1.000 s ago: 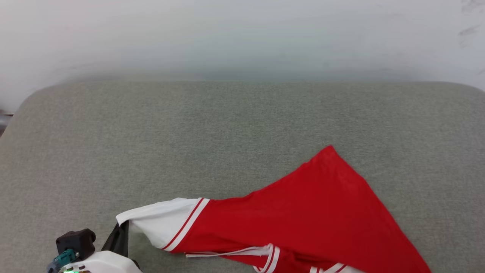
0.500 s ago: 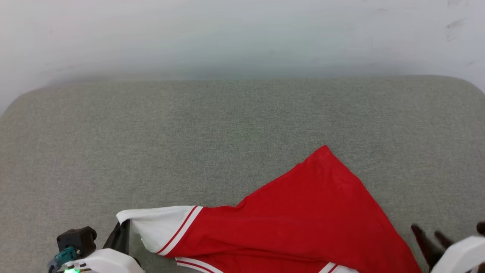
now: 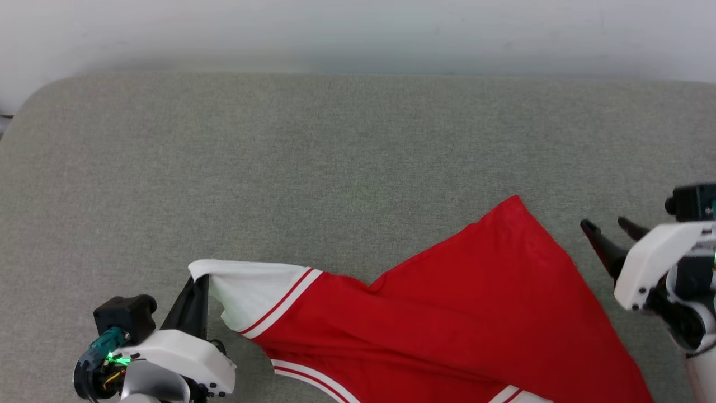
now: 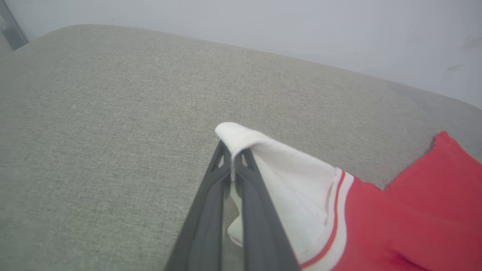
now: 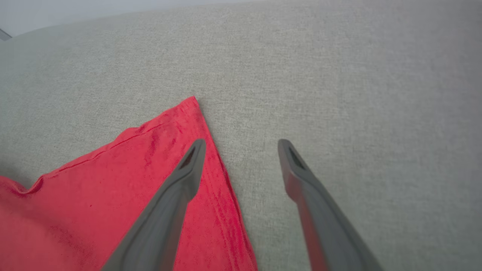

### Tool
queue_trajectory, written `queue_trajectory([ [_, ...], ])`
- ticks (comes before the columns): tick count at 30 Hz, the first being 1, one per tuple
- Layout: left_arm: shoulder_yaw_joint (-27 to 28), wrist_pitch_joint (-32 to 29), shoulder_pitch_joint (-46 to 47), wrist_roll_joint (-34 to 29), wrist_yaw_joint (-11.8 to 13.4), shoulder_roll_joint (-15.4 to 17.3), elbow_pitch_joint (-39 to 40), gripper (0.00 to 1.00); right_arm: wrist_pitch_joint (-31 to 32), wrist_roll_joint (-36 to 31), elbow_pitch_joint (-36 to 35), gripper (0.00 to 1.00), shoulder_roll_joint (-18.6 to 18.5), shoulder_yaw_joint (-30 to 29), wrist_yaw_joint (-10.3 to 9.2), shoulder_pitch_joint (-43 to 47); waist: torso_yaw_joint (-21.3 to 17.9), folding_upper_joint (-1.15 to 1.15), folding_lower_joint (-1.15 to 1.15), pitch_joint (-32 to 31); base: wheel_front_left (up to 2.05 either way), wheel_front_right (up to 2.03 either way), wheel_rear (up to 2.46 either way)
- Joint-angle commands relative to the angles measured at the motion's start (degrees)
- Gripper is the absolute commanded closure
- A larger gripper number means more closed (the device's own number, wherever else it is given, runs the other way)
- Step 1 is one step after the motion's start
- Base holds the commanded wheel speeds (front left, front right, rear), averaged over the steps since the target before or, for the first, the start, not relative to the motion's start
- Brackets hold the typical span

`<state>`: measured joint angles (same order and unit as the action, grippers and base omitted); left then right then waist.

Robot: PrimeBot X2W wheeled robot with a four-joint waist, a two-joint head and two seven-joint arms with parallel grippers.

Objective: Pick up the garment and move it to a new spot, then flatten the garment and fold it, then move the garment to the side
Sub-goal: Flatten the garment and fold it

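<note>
The red garment [image 3: 447, 319] with a white, stripe-trimmed sleeve lies across the near part of a grey-green cushioned surface [image 3: 335, 157]. My left gripper [image 3: 197, 282] at the lower left is shut on the tip of the white sleeve [image 4: 263, 158], which folds over its fingertips. My right gripper [image 3: 607, 226] hangs open at the right, just off the garment's right edge. In the right wrist view its fingers [image 5: 188, 169] straddle that red edge [image 5: 150, 169], one over the cloth, one over bare cushion, with nothing between them.
A pale wall [image 3: 358, 28] runs behind the cushion's far edge. The cushion's rounded corner [image 3: 33, 95] shows at the far left. Bare cushion stretches beyond and to the left of the garment.
The head camera has tilted, shifting the whole picture. My right gripper has come into view at the right, open and clear of the garment. The left gripper keeps hold of the sleeve.
</note>
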<state>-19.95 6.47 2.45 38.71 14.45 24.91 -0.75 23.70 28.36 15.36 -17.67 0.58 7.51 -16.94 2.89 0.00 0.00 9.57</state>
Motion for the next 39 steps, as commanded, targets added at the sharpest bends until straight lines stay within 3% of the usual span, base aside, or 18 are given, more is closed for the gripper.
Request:
queue_trajectory([
  [1,-0.28,0.09,1.61,-0.54,-0.03,-0.09,0.67,1.00,1.75,0.55,0.94,0.00,-1.64,2.04,-0.04,-4.26,1.60,0.00,0.00,2.56,0.00,0.00,0.00],
  [8,-1.70,0.92,6.02,-1.98,-1.31,-1.13,2.11,1.00,17.44,4.18,6.46,0.00,-6.04,11.34,-0.05,-16.21,4.65,0.00,0.00,7.70,0.00,0.00,0.00],
  [15,-2.82,2.19,8.74,-2.29,-2.22,-2.66,1.38,1.00,23.09,5.36,10.39,0.00,-7.47,18.14,-0.04,-21.77,6.59,0.00,0.00,11.01,0.00,0.00,0.00],
  [21,-2.98,3.11,9.83,-1.87,-2.92,-3.27,-0.27,1.00,28.23,8.40,16.03,0.00,-6.97,25.06,0.05,-19.28,6.87,0.00,0.00,11.93,0.00,0.00,0.00],
  [22,-3.02,3.21,9.86,-1.80,-3.02,-3.34,-0.50,1.00,29.16,9.58,17.00,0.25,-6.85,25.66,0.05,-18.66,6.86,0.00,0.00,11.94,0.00,0.00,0.00],
  [23,-3.04,3.27,9.93,-1.77,-3.12,-3.36,-0.79,1.00,29.42,10.46,17.36,0.87,-6.67,26.28,0.05,-18.39,6.83,0.00,0.00,11.88,0.00,0.00,0.00],
  [24,-3.06,3.27,10.03,-1.70,-3.24,-3.35,-1.09,1.00,29.32,10.93,17.66,1.00,-6.73,26.78,0.06,-18.55,6.78,0.00,0.00,11.75,0.00,0.00,0.00],
  [31,-2.01,3.55,11.37,-1.48,-3.14,-2.39,-2.42,1.00,21.92,12.80,17.25,1.00,-8.33,25.75,-0.04,-23.77,5.63,0.00,0.00,8.61,0.00,0.00,0.00],
  [39,-0.17,0.60,17.62,-1.87,-3.55,1.09,-2.63,1.00,12.86,12.31,17.56,1.00,-8.42,21.98,-0.06,-27.58,2.94,0.00,0.00,3.64,0.00,0.00,0.00],
])
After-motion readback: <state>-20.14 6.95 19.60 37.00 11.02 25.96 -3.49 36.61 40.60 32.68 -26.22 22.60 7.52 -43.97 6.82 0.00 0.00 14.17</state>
